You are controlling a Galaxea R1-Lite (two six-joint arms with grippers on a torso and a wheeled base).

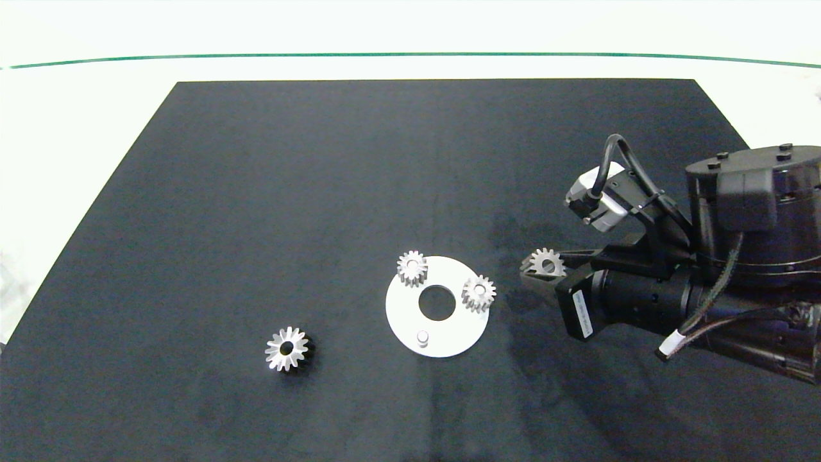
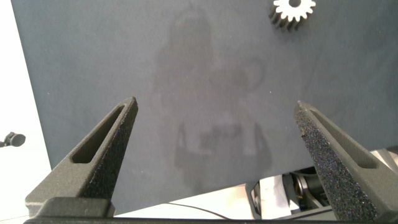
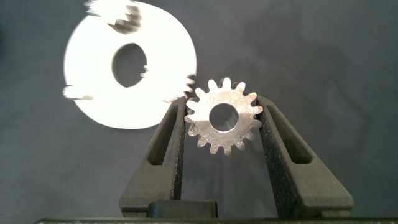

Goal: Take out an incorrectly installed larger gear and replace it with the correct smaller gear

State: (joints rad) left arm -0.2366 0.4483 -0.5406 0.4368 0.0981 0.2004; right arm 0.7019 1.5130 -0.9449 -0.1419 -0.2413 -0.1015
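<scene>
The larger gear (image 1: 288,348), with long pointed teeth, lies loose on the black mat to the left of the white round plate (image 1: 410,314). Two small gears (image 1: 412,267) (image 1: 479,293) sit on the plate's pegs, and a third peg (image 1: 422,336) stands bare. My right gripper (image 1: 537,265) hovers just right of the plate, shut on a smaller gear (image 1: 547,262). The right wrist view shows that gear (image 3: 222,118) held by its rim between the pads (image 3: 268,134), with the plate (image 3: 165,74) beyond it. My left gripper (image 2: 214,106) is open over the mat, the larger gear (image 2: 292,11) beyond its fingertips. The left arm is out of the head view.
The black mat (image 1: 256,192) covers most of the white table (image 1: 77,115). The right arm's bulky body (image 1: 737,256) fills the mat's right side. A green line (image 1: 410,55) runs along the table's far side.
</scene>
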